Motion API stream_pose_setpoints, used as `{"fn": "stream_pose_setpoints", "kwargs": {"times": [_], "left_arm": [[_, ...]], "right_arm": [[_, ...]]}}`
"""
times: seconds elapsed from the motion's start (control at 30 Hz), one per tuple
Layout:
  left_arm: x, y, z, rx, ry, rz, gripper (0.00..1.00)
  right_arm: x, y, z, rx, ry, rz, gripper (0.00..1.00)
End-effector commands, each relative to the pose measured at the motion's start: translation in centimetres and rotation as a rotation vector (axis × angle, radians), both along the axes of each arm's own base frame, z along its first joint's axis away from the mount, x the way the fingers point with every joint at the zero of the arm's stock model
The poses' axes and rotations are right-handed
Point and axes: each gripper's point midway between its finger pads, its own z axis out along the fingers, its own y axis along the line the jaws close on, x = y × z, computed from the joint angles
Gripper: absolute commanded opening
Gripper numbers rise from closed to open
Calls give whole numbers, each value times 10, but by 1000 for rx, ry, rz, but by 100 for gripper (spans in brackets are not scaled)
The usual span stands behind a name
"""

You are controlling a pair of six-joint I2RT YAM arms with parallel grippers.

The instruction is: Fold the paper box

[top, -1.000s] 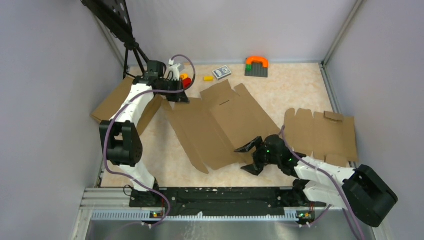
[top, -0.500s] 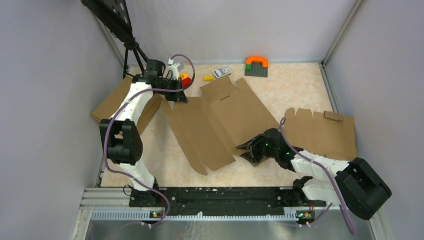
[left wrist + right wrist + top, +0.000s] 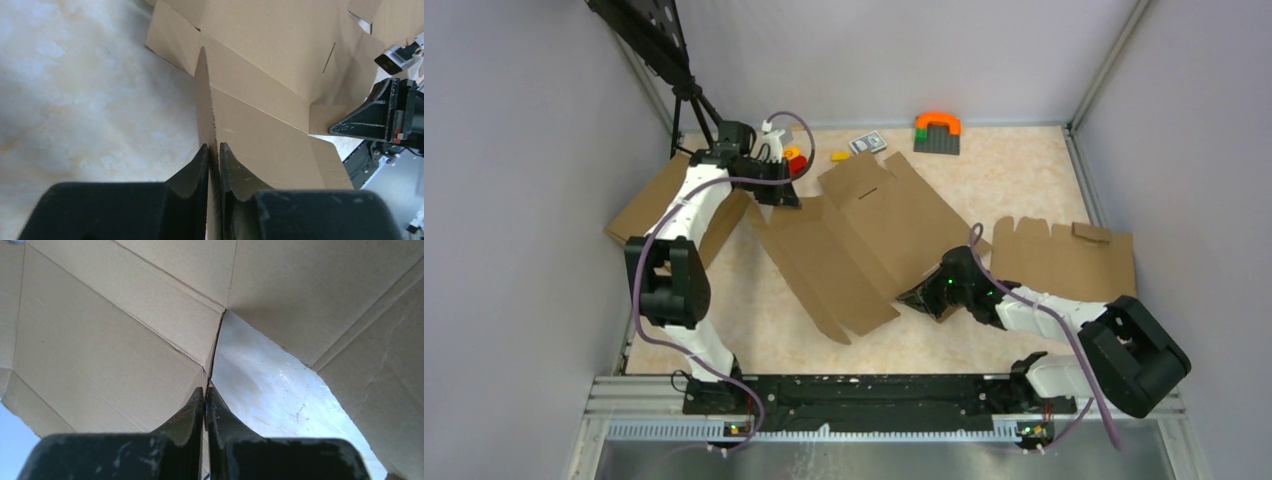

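Paper box (image 3: 864, 240): an unfolded die-cut sheet lying slantwise in the middle of the desk (image 3: 1014, 180).
Left hand (image 3: 776, 195): pressed together on the sheet's far-left edge, with the cardboard standing on edge between its fingers.
Right hand (image 3: 927, 297): pinching the near-right edge - that panel arches up off the desk.
Key relation: the sheet spans between the two hands, from far-left to near-right.
Nearer arm: the right, for the near panels.
Next move: probably raising a side panel along its crease.
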Motion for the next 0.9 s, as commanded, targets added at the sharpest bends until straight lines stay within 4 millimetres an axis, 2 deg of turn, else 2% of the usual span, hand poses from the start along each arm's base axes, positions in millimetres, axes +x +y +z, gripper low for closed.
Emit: {"fn": "stream_pose_setpoints", "kwargs": {"times": [0.0,0.23,0.3,0.4,0.5,0.57,0.6,0.67,0.7,0.73,0.77,0.87], "left_arm": [[1,-5,4,-23,3,-12,16],[6,-11,-11,-66,44,-11,21],[8,-9,-10,-75,31,2,20],[13,-2,-2,-74,-24,51,29],[12,9,-3,-40,-54,106,44],[6,16,-16,-2,-33,140,53],[4,18,-23,8,-23,158,61],[0,20,-35,8,-17,180,66],[2,20,-39,2,-26,203,75],[3,21,-42,-3,-20,235,89],[4,22,-45,-17,-10,262,98],[11,26,-44,-85,80,357,99]], "right_arm": [[11,5,15,-6,-77,39,0],[8,8,19,18,-100,65,0],[7,7,19,12,-105,70,0],[5,5,19,8,-109,72,0],[3,3,18,8,-112,77,0],[2,3,18,7,-118,82,0],[1,2,18,8,-121,86,0],[0,2,18,8,-129,92,0],[-1,2,19,9,-135,97,0],[-1,1,19,5,-137,100,0],[-2,1,19,0,-141,105,0],[-2,-1,19,-16,-141,108,0]]}}
